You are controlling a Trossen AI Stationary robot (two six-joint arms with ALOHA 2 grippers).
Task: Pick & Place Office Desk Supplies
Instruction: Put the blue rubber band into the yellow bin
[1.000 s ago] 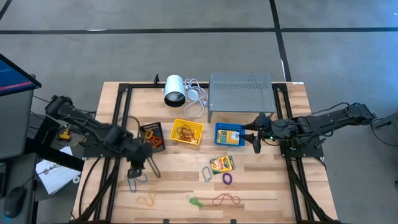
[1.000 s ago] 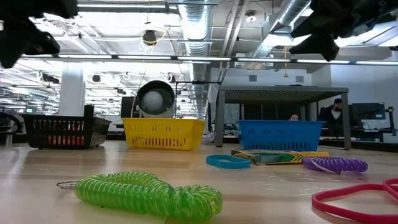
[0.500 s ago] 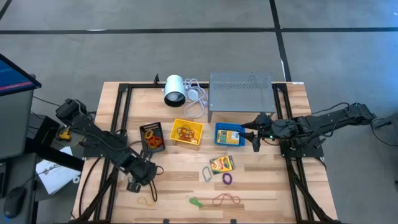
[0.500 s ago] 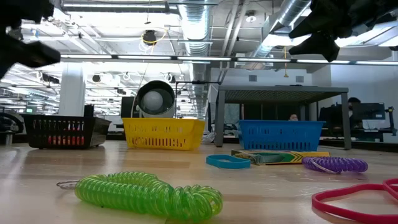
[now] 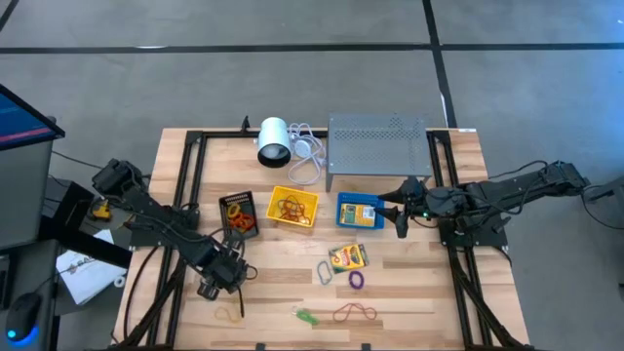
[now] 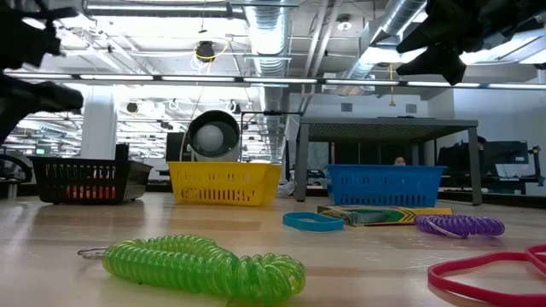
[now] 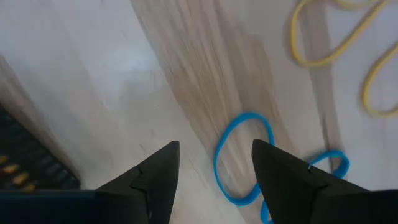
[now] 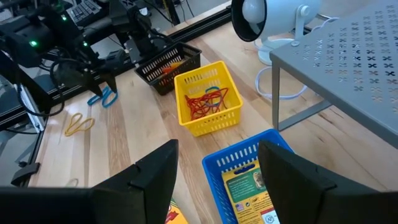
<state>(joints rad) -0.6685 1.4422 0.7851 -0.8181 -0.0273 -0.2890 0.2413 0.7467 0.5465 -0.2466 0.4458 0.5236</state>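
On the pale wooden table (image 5: 292, 258), I see my left gripper (image 7: 214, 163) spread just above a thin blue rubber-band loop (image 7: 239, 155), holding nothing. My right gripper (image 8: 217, 163) hangs spread over the blue plastic basket (image 8: 239, 163), where a yellow-and-green crayon box (image 8: 252, 193) lies.

Green coil (image 6: 205, 269) nearest, yellow tray (image 6: 224, 182) and blue tray (image 6: 385, 185) behind.
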